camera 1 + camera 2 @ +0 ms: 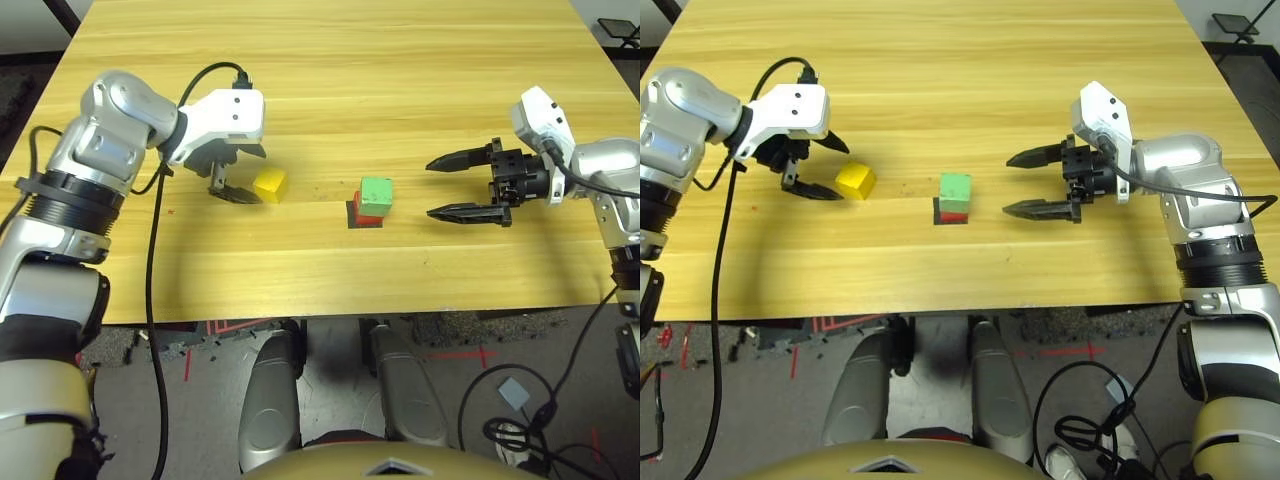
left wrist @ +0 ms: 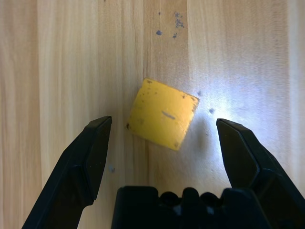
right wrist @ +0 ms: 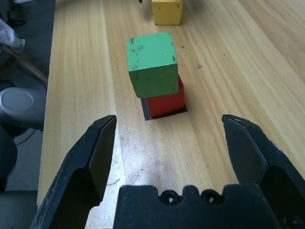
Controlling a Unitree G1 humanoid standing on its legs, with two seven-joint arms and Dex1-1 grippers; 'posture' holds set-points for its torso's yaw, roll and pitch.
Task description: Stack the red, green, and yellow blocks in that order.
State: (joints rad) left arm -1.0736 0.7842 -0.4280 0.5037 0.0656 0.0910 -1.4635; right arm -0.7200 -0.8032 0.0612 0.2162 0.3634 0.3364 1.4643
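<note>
A: Entry. Nearest the lower edge of the head view the table [image 1: 300, 290] front is bare. Mid-frame, centre: the green block [image 1: 377, 195] sits on the red block [image 1: 367, 212], which sits on a flat black patch [image 1: 354, 217]. The green one overhangs and looks slightly twisted on the red.

B: And the grippers?

A: The right gripper [image 1: 462, 186] at right of centre has its jaws spread wide, holding nothing, aimed at the stack but apart from it. The left gripper [image 2: 162, 148], left of centre, is also wide open and empty, with the yellow block [image 2: 162, 114] just ahead of it, between the fingers' lines, untouched.

B: Step in hand?

A: Likely picking up the yellow. It lies rotated against the fingers [image 2: 90, 157], so the wrist should square to two flat faces before closing, then lift clear and set down gently; the offset green top leaves little margin.

B: Anything unclear?

A: The red block is mostly hidden under the green. The left fingertips are clear of the table.
</note>
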